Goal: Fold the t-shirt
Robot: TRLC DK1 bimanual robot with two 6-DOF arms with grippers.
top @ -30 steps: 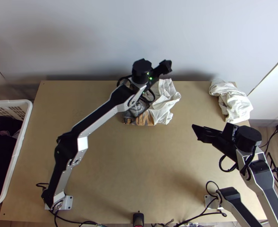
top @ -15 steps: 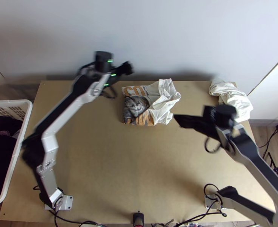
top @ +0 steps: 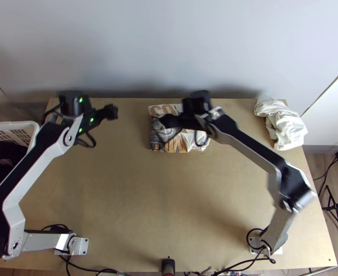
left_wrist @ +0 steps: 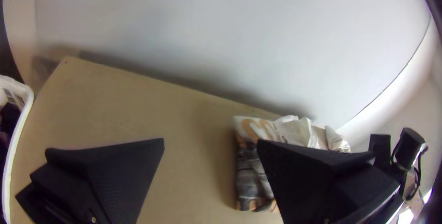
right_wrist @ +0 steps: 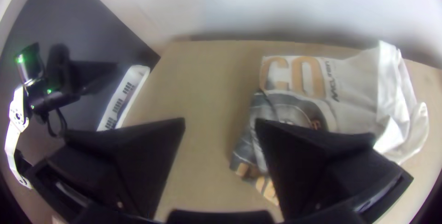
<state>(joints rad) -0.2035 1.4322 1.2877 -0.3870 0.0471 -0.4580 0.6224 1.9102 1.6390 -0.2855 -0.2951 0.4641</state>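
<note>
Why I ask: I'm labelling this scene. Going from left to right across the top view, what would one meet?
White basket → left hand → t-shirt → white cloth → black stand.

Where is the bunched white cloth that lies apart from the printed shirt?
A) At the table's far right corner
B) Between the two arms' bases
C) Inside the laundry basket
A: the top view shows the white cloth bunched at the table's far right corner.
</note>
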